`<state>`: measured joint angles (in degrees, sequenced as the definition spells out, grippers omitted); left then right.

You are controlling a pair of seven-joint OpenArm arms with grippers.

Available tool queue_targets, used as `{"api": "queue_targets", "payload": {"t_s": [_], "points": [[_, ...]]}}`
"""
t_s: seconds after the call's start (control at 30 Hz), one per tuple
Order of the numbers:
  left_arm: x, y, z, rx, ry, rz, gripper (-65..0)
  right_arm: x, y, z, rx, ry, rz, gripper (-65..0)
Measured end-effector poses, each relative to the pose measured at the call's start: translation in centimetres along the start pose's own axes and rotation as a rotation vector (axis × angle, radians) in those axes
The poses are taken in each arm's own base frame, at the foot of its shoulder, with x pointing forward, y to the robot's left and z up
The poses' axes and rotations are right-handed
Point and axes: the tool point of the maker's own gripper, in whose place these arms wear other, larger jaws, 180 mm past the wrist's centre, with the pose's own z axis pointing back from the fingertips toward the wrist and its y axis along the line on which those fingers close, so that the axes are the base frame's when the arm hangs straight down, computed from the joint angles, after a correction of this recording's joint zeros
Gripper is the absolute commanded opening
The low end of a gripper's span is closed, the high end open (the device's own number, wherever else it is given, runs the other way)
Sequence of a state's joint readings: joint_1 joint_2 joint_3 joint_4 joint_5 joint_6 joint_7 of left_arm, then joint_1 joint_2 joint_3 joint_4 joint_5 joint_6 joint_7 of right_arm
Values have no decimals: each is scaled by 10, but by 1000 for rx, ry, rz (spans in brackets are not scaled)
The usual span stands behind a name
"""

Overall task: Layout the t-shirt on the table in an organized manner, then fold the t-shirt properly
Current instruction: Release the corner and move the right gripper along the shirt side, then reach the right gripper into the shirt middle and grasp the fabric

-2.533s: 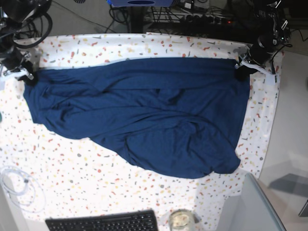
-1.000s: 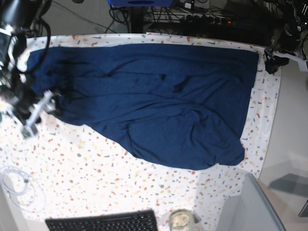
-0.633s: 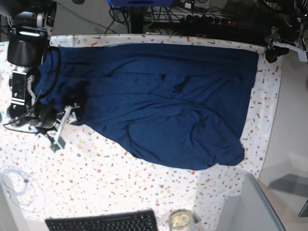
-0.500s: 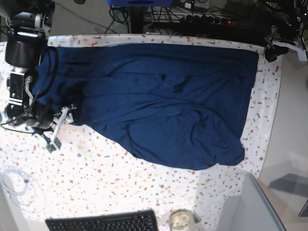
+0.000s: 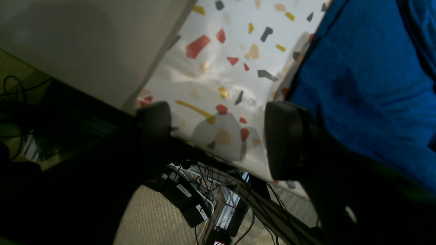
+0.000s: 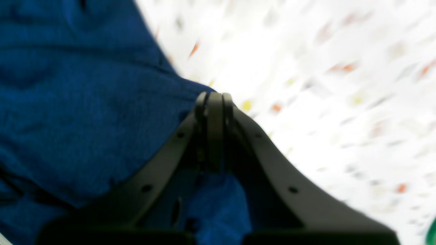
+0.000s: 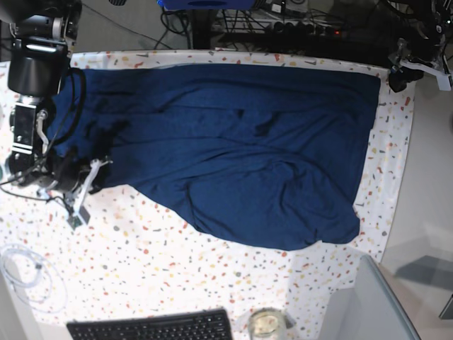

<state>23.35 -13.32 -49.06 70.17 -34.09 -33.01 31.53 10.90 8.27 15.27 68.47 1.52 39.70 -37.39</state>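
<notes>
Right hand pinches t-shirt edge.

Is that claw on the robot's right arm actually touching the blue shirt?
Touching. The right wrist view shows the right gripper shut on the t-shirt's edge.

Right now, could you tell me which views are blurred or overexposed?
Right wrist view: the table is blown out and smeared, the t-shirt soft. Left wrist view: sharp cloth, dark foreground hand. Base view: evenly lit, clear.
</notes>
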Motion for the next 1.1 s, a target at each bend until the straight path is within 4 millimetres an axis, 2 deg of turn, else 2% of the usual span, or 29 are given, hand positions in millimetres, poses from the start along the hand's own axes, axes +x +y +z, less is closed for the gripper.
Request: {"api": "queue_targets", "payload": {"t_s": [0.13,0.27,0.37,0.57,0.7,0.83,0.9,0.97,1.0,1.07,1.1], "points": [[0,0,0,0,0,0,-239,6,-6,10,-31,12,30,-650],[0,0,0,0,0,0,-239,24,-12,16,-51,-23,46,-650],[0,0,0,0,0,0,-239,35,-23,22,-73,-45,55,-650],[0,0,0,1,0,0,-239,38,-49,34,-125,-64,-2,-650],[0,0,0,0,-1,2,-239,54,-62,42,-149,-115,-21,-650],[5,-3,1,-3,-8,-18,-240,51,-65,43,-156,-104,-17,-650],[13,-14,2,-22,-30,-40,-248,51,-65,43,-156,-103,-17,-648],[17,-36,0,-66,-49,-67,-327,51,-62,42,-152,-102,-11,-642],[14,-52,-3,-96,-42,-90,-408,50,-57,39,-142,-90,9,-617],[5,-88,-9,-174,-28,-121,-612,44,-33,26,-98,-42,101,-509],[0,-106,-13,-216,-20,-129,-650,41,-17,19,-65,-13,153,-446]]}}
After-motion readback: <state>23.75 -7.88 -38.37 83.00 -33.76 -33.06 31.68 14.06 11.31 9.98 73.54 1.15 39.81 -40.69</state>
